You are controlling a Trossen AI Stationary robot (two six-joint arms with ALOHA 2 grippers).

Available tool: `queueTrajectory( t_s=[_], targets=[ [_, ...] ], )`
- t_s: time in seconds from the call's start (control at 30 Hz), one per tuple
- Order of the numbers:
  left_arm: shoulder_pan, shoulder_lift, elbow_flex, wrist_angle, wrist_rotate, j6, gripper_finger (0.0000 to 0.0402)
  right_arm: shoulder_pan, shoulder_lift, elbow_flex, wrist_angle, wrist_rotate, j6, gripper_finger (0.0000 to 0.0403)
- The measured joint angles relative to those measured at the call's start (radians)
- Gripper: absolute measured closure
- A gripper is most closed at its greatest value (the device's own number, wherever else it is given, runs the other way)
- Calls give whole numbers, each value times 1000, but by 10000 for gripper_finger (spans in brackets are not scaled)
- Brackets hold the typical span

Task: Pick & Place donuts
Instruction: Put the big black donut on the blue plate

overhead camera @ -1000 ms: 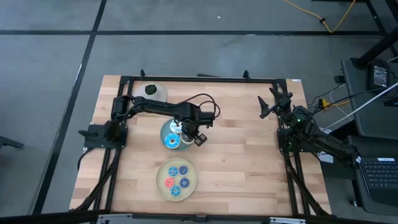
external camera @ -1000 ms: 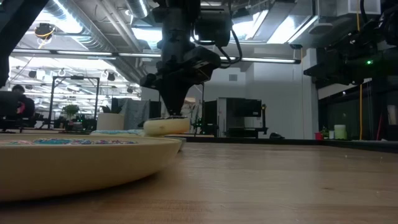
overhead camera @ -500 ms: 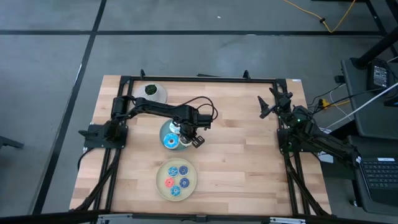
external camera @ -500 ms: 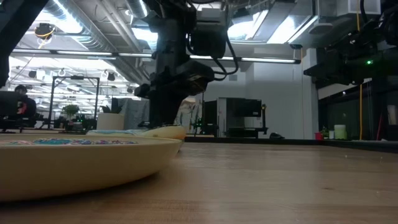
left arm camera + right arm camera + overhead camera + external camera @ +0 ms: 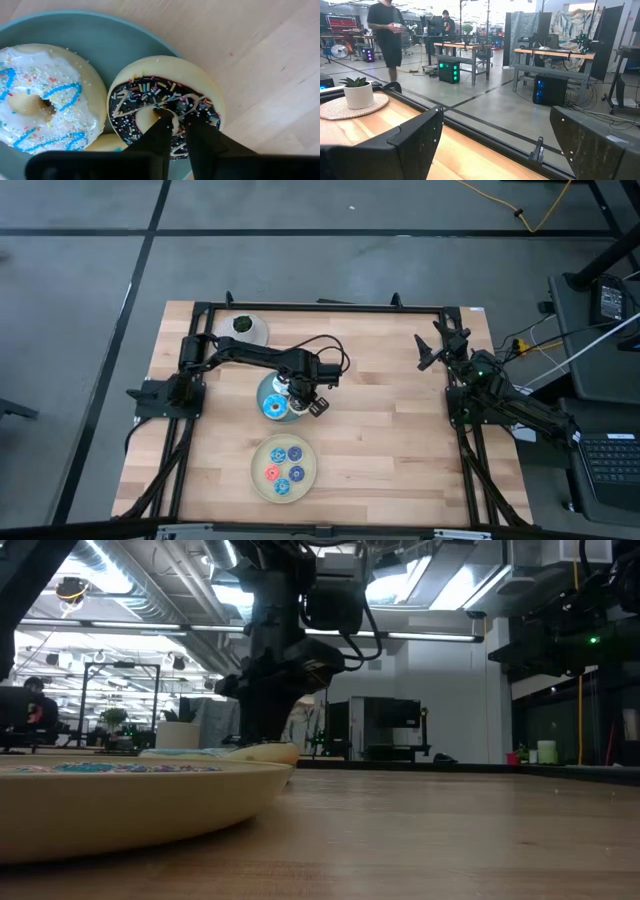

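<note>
Left tool (image 5: 176, 131): the two fingers stand a little apart, one tip down in the hole of the chocolate donut (image 5: 165, 102), the other on its dark icing, so they straddle the ring's wall. Whether they press on it or have just let go I cannot tell. The donut lies tilted on the rim of the blue plate (image 5: 90, 30), partly overhanging the wood, touching the white-sprinkled donut (image 5: 45, 105) beside it. In the high view a blue-and-orange donut (image 5: 275, 407) also lies on that plate, which sits left of the bench (image 5: 380, 430) centre.

Beige plate (image 5: 262, 478), near the front edge: five small donuts (image 5: 283, 469) on it, blue ones and one red.

Judgement: if the beige plate is the goal, five are placed and three larger ones remain on the blue plate; the frames alone do not settle the direction of transfer.

Right tool (image 5: 495, 145): fingers wide apart, holding nothing, parked at the right edge of the bench.
</note>
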Motion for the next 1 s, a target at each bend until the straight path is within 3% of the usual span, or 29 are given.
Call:
queueTrajectory(
  t_s=[0.57, 1.0],
  targets=[
    [5, -5, 0, -1, 1, 26, 194, 0, 0, 0, 0, 0, 0, 38],
    [13, -62, -1, 0, -18, 27, 186, 0, 0, 0, 0, 0, 0, 38]
  ],
)
